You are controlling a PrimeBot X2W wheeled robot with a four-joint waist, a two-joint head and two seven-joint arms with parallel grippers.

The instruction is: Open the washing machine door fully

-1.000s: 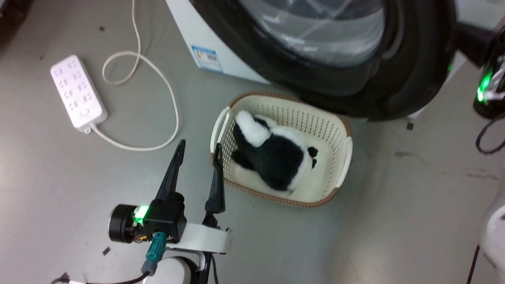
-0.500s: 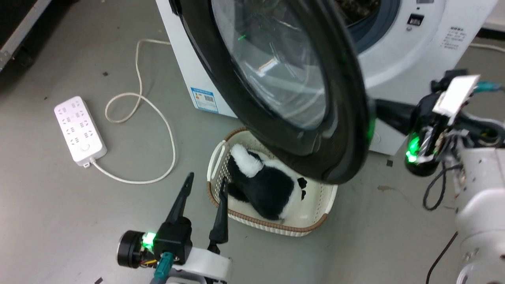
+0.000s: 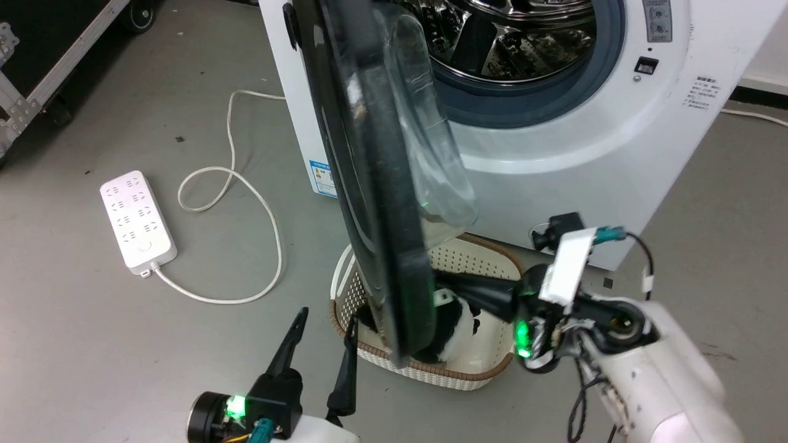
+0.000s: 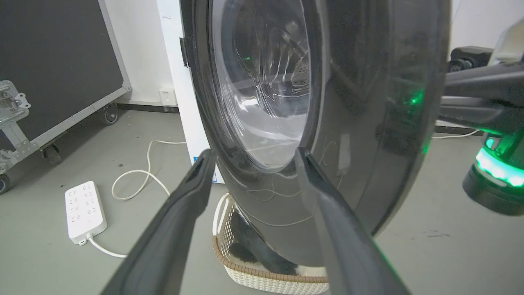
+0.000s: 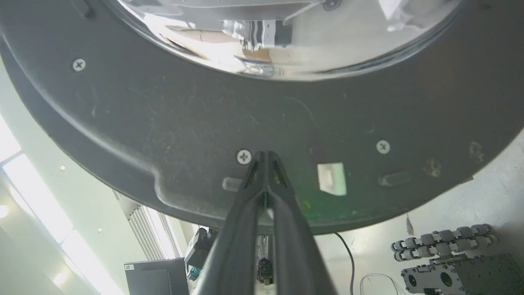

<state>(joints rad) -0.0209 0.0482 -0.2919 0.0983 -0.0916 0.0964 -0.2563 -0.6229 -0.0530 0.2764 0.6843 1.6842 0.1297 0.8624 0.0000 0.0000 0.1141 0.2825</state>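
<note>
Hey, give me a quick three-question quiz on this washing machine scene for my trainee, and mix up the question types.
1. True or false: the right gripper has its jaws spread wide around the rim of the washing machine door.
2. What lies in the basket on the floor by the door? A) a black and white plush toy B) folded towels C) a detergent bottle
3. Fill in: in the head view, the white power strip lies on the floor to the machine's ____.

Key
1. False: the jaws are shut, with their tips at the door's inner face.
2. A
3. left
</note>
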